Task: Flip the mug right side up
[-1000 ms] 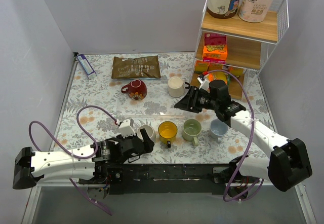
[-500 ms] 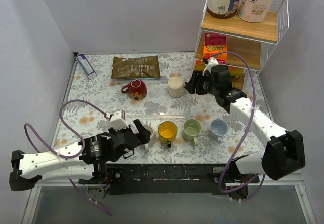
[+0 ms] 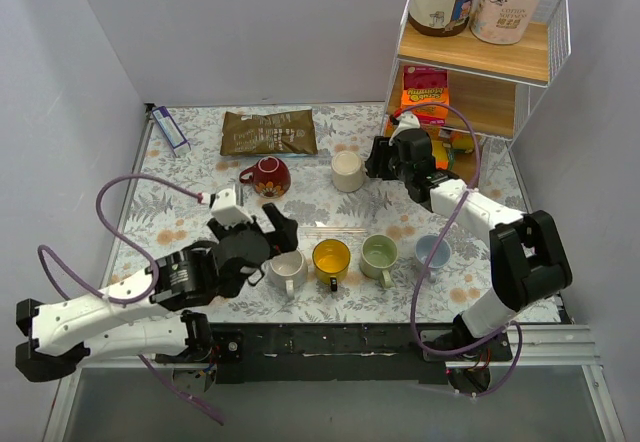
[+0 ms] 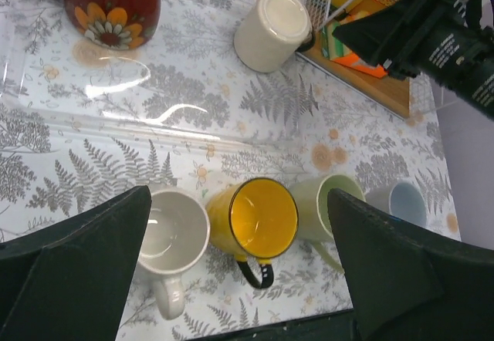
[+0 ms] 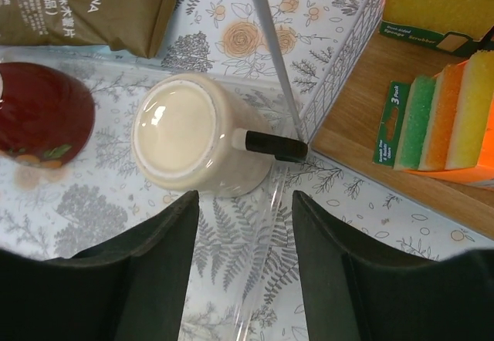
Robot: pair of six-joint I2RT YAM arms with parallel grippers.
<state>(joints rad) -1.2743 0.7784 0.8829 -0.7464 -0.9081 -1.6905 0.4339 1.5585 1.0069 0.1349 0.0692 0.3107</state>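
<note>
A cream mug (image 3: 347,171) with a black handle stands upside down, base up, at the back middle of the table; it also shows in the right wrist view (image 5: 193,136) and the left wrist view (image 4: 272,31). My right gripper (image 3: 379,159) is open and empty just to the right of it, at the handle side; in its own view the gripper (image 5: 243,225) hangs a little short of the mug. My left gripper (image 3: 274,234) is open and empty, in its own view (image 4: 235,233) above the white and yellow mugs.
Upright mugs stand in a row: white (image 3: 288,267), yellow (image 3: 331,257), green (image 3: 379,253), blue (image 3: 432,252). A red flowered mug (image 3: 267,176) sits left of the cream one. A brown bag (image 3: 268,132) lies behind. A wire shelf rack (image 3: 480,72) with sponges (image 5: 455,117) stands right.
My right gripper has moved back and slightly right, from the mug row up to the cream mug. My left gripper has risen from beside the white mug to above it.
</note>
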